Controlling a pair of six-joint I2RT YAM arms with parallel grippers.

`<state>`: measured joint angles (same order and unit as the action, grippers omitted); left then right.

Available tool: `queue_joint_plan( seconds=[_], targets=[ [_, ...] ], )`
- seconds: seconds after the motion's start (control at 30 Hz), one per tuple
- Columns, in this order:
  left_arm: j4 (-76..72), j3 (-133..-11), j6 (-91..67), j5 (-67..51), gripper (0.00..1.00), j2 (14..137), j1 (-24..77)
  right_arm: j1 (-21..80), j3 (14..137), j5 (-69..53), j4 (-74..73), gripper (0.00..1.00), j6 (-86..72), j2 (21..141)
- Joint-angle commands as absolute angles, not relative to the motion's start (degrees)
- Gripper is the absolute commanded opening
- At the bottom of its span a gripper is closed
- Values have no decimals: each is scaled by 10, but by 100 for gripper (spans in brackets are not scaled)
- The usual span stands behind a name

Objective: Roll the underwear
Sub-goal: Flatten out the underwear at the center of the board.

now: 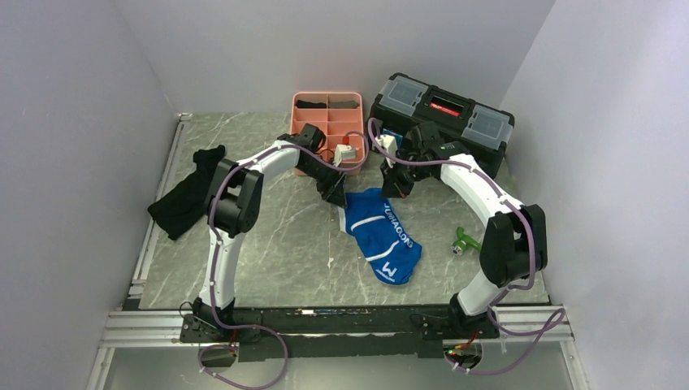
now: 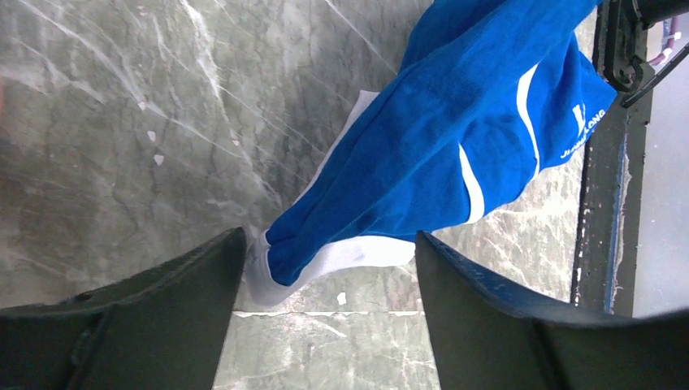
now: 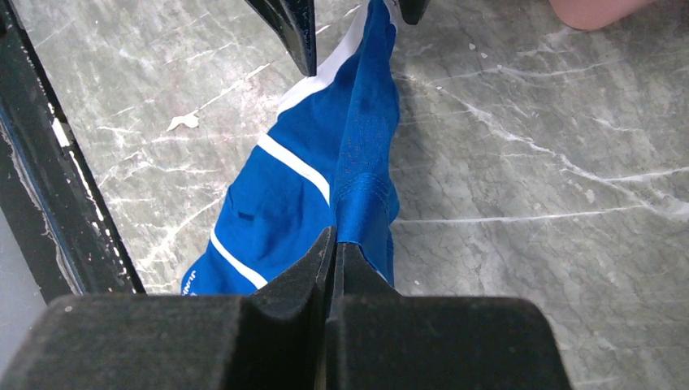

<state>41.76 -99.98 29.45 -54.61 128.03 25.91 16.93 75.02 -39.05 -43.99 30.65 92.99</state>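
Note:
The bright-blue underwear (image 1: 380,236) with white stripes and lettering lies on the marble table, its far edge lifted. My right gripper (image 1: 396,185) is shut on a fold of that far edge (image 3: 361,195), and its jaws (image 3: 333,244) are pressed together on the blue cloth. My left gripper (image 1: 337,197) is open. Its jaws straddle the white-trimmed corner of the underwear (image 2: 325,256) without closing on it. Both left fingers show at the top of the right wrist view.
A pink compartment tray (image 1: 351,99) holding dark rolls stands behind the grippers. A black toolbox (image 1: 443,118) is at the back right. A black cloth (image 1: 188,195) lies at the left edge. A small green object (image 1: 465,240) lies to the right.

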Motion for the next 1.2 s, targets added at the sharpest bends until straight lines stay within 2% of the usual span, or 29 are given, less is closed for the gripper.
queue_joint_plan(
  seconds=[0.0,0.27,0.37,0.53,0.73,1.0,1.17],
  targets=[
    [447,-1009,332,-583,75,1277,261,170,764,-394,-446,0,316,911],
    [476,-1007,349,-580,42,1270,253,167,767,-388,-449,0,321,918],
    [496,-1007,362,-574,35,1265,248,166,768,-384,-447,0,319,916],
    [486,-978,360,-561,31,1243,243,166,782,-386,-451,0,318,924],
    [489,-985,337,-558,0,1222,244,166,797,-398,-457,0,314,933],
    [475,-958,291,-448,0,1067,244,168,875,-415,-507,0,310,912],
    [494,-1037,251,-378,0,973,246,170,1003,-411,-537,0,296,891]
  ],
)
